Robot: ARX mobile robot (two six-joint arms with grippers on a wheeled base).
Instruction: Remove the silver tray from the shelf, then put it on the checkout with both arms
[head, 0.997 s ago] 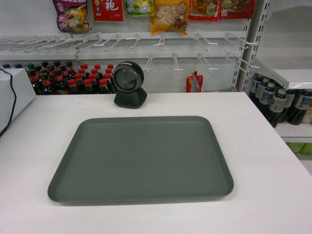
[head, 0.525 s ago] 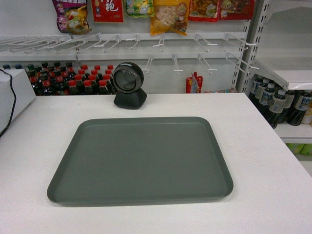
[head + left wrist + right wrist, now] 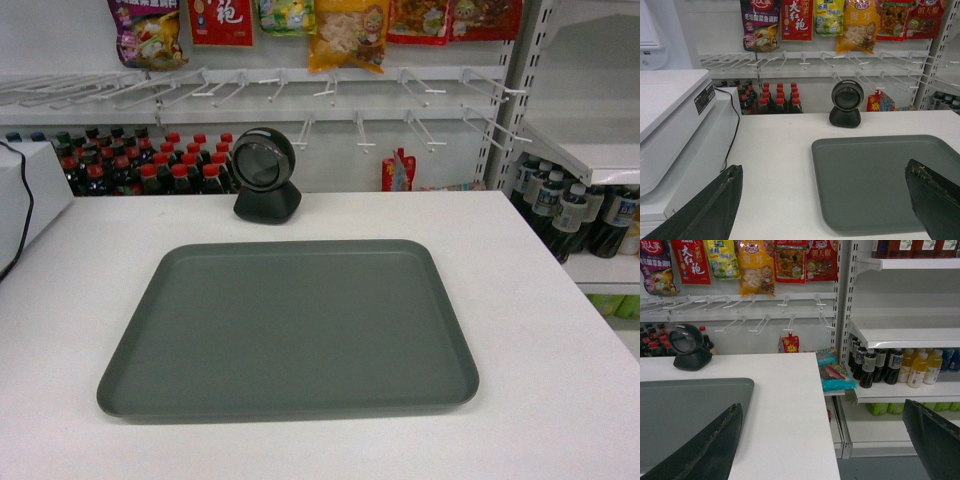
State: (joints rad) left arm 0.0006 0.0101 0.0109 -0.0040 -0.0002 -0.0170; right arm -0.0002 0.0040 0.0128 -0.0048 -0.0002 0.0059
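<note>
The silver tray [image 3: 290,325] lies flat on the white checkout [image 3: 540,300], in front of the black round-headed scanner [image 3: 266,175]. Neither gripper shows in the head view. In the left wrist view my left gripper [image 3: 823,167] is open and empty, held back from the near left corner of the tray [image 3: 875,175], with one fingertip over the bare checkout [image 3: 775,165]. In the right wrist view my right gripper [image 3: 822,405] is open and empty, spanning the checkout's right edge, with the tray [image 3: 685,410] to its left. The shelf [image 3: 905,332] stands to the right.
A white machine [image 3: 670,115] with a black cable [image 3: 732,132] sits at the checkout's left end. Dark bottles [image 3: 150,165] and wire hooks [image 3: 330,85] with snack bags stand behind. Drink bottles [image 3: 900,367] fill the right shelving, and the floor drops away beyond the checkout's right edge.
</note>
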